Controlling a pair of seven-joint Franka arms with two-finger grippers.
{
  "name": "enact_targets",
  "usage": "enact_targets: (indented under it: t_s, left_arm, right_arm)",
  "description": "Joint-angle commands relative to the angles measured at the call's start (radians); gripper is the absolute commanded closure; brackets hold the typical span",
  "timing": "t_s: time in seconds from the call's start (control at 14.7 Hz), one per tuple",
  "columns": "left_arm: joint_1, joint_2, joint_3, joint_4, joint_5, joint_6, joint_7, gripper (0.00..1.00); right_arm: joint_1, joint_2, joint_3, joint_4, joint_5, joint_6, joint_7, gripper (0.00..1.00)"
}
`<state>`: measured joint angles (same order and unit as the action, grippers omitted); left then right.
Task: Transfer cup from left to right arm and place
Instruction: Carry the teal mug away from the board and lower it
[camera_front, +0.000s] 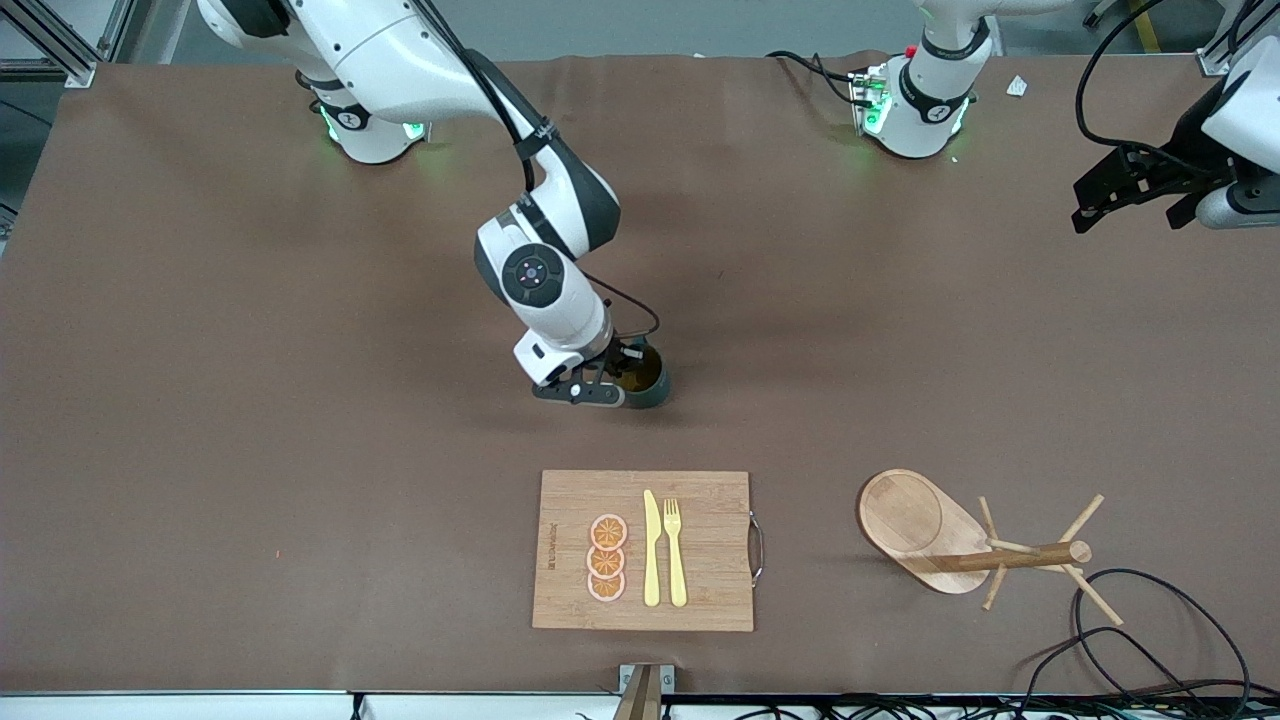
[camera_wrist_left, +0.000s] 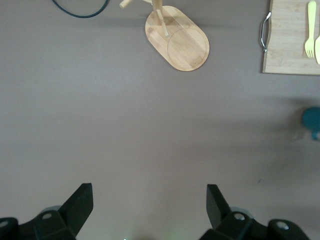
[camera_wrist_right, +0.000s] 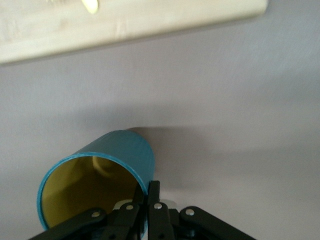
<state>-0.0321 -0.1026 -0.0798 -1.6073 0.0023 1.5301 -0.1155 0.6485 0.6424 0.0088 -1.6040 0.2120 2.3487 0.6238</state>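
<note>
Cup: small dark teal cylindrical mug (camera_front: 645, 378) with ochre-yellow inside, pinched at the rim wall by right gripper (camera_front: 612, 385), fingers closed on it, one inside, one outside. Sits low over or on the brown table cover (camera_front: 250, 400), can't tell which; just farther from front camera than the bamboo cutting board (camera_front: 700, 590). Small teal handle seen on its side.

Handling, as a guess: rigid, light, probably glazed and slick, chips if dropped. Rim pinch fine for a short carry, prone to swing. Better hold: wall pinch near the handle side, or across the body.

Left gripper (camera_front: 1135, 190) parked high at the left arm's end of the table, fingers spread wide, empty, waiting.

Outward from the right gripper: on the board, three orange slice pieces (camera_front: 606, 558), yellow plastic knife (camera_front: 651, 548), yellow plastic fork (camera_front: 675, 550), metal handle on one edge. Wooden peg rack with oval base (camera_front: 915, 530) beside it, toward the left arm's end.

Text: small mark stamped on board edge, unreadable. No other labels legible.
</note>
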Motion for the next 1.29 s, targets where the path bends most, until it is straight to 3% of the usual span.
enact_targets:
  t_s: [0.0,0.27,0.61,1.22]
  left_arm:
    - [0.004,-0.019,-0.003,-0.025,-0.002,0.013,0.031,0.0]
    - [0.004,-0.029,-0.003,-0.026,-0.002,0.016,0.033,0.0]
    - [0.004,-0.023,-0.003,-0.023,-0.002,0.018,0.028,0.0]
    - [0.001,-0.014,-0.005,-0.022,0.005,0.036,0.031,0.0]
  right_arm:
    - [-0.148,-0.009,0.007,0.013,-0.006,-0.015,-0.233,1.0]
    - [-0.373,0.017,0.005,0.13,-0.041,-0.191,-0.652,1.0]
    - [-0.547,0.022,0.005,0.15,-0.29,-0.247,-0.933,1.0]
    - [-0.673,0.048,0.007,0.127,-0.301,-0.243,-1.191,0.98]
